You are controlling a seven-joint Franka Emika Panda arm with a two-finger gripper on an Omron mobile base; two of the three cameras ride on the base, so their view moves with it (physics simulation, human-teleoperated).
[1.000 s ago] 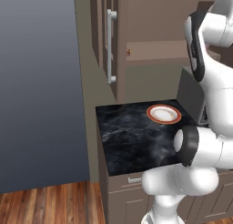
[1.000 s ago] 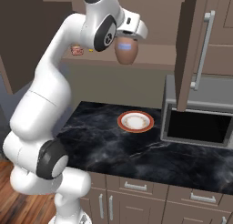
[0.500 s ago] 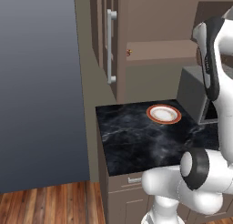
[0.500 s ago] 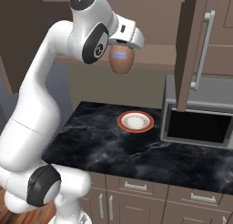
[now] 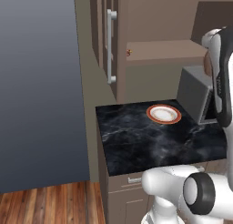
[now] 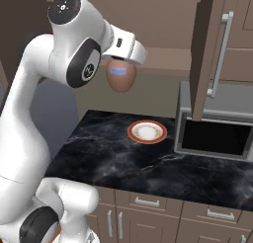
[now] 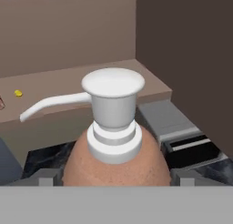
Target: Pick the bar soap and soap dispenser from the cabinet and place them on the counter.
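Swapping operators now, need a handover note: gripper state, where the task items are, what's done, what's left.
Gripper: shut on the soap dispenser, held in the air above the counter, left of the plate.
Bar soap: on the cabinet shelf, near its left edge.
Done: dispenser is out of the cabinet.
Left: set the dispenser on the counter, then fetch the bar soap and place it there too.

Flat, even rendered light, soft faint shadows, no glare, slightly coarse blurred edges, muted colours
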